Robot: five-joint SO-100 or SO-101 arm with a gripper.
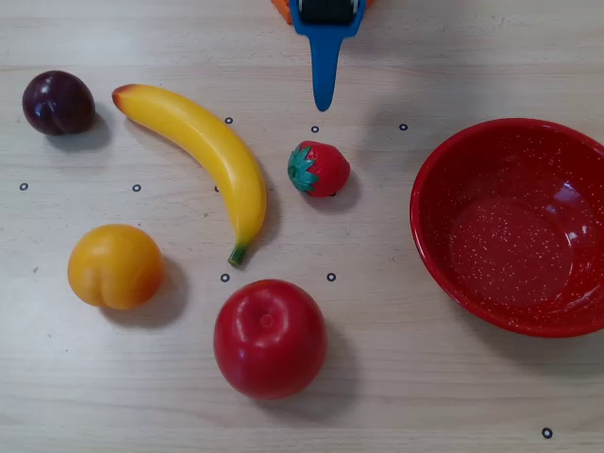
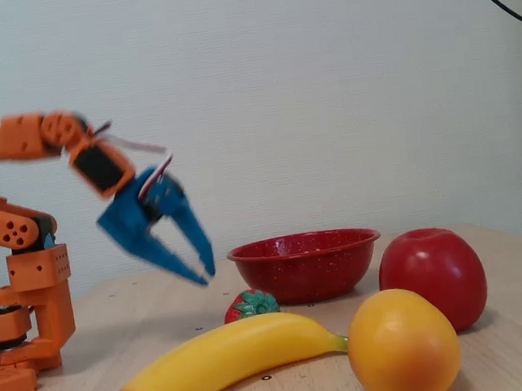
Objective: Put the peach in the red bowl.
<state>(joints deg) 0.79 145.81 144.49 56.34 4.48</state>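
- The peach (image 1: 115,266) rests on the light wooden table (image 1: 377,396) at the left of the overhead view, free of any grasp; in the fixed view it sits near the camera (image 2: 403,346).
- Just to its right in the overhead view is the larger red apple (image 1: 270,337), and above it the banana (image 1: 208,151), whose green stem end points down between the two fruits.
- A dark plum (image 1: 58,102) lies at the upper left, well apart from the peach.
- A strawberry (image 1: 318,169) sits near the middle, beside the banana's lower half.
- The red bowl (image 1: 510,226), speckled white and holding nothing, stands at the right edge, well apart from the peach.
- The blue gripper (image 2: 204,274) hangs in the air above the table on the orange arm (image 2: 10,144), blurred in the fixed view; its fingers (image 2: 194,233) point downward with a gap between them, holding nothing.
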